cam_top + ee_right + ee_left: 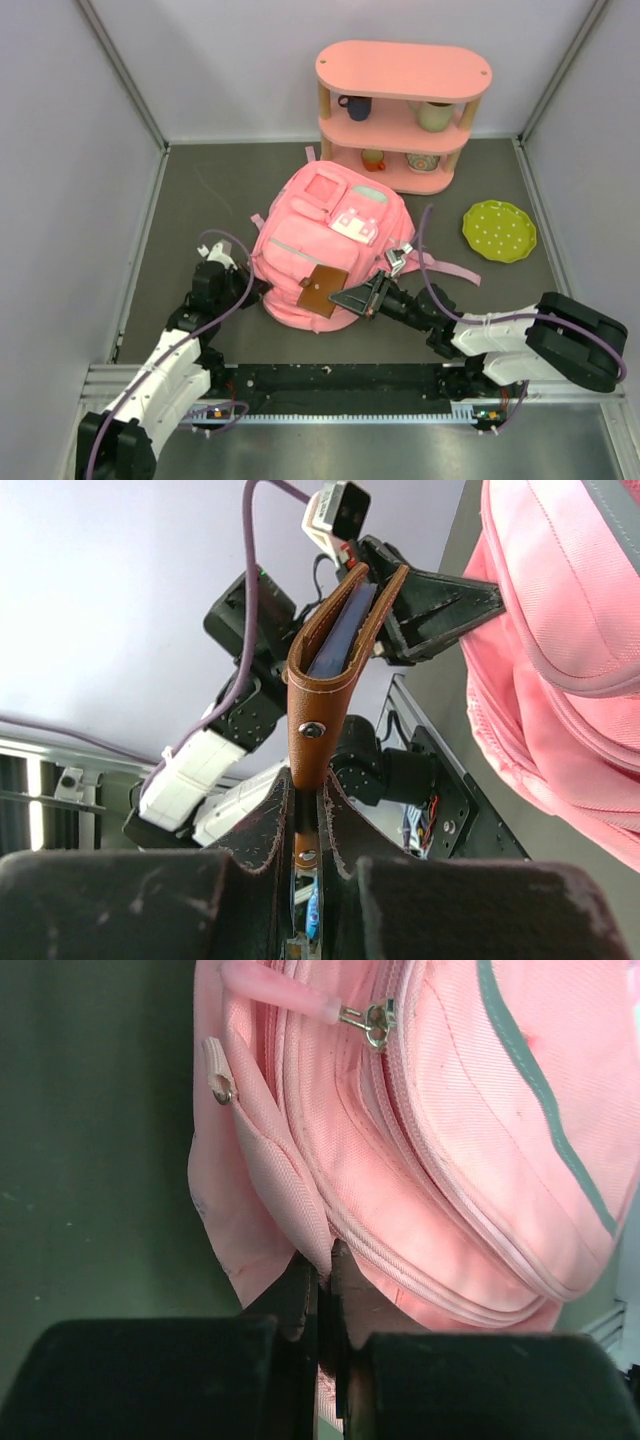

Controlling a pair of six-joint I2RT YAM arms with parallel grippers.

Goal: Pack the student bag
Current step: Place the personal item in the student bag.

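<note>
The student bag [325,240], a soft pink backpack with a grey-green patch, lies in the middle of the dark table. My left gripper [247,276] is at its left edge, shut on a fold of pink bag fabric [312,1222] beside a zipped seam; a zipper pull [375,1022] hangs further up. My right gripper [365,298] is at the bag's near right side, shut on a brown leather wallet [322,290]. In the right wrist view the wallet [335,670] stands up from between the fingers [270,830], with the bag [560,660] to its right.
A rigid pink three-tier shelf [400,70] stands at the back with mugs and small cups on it. A green dotted plate [498,230] lies right of the bag. A pink strap [455,270] trails to the bag's right. Grey walls enclose the table.
</note>
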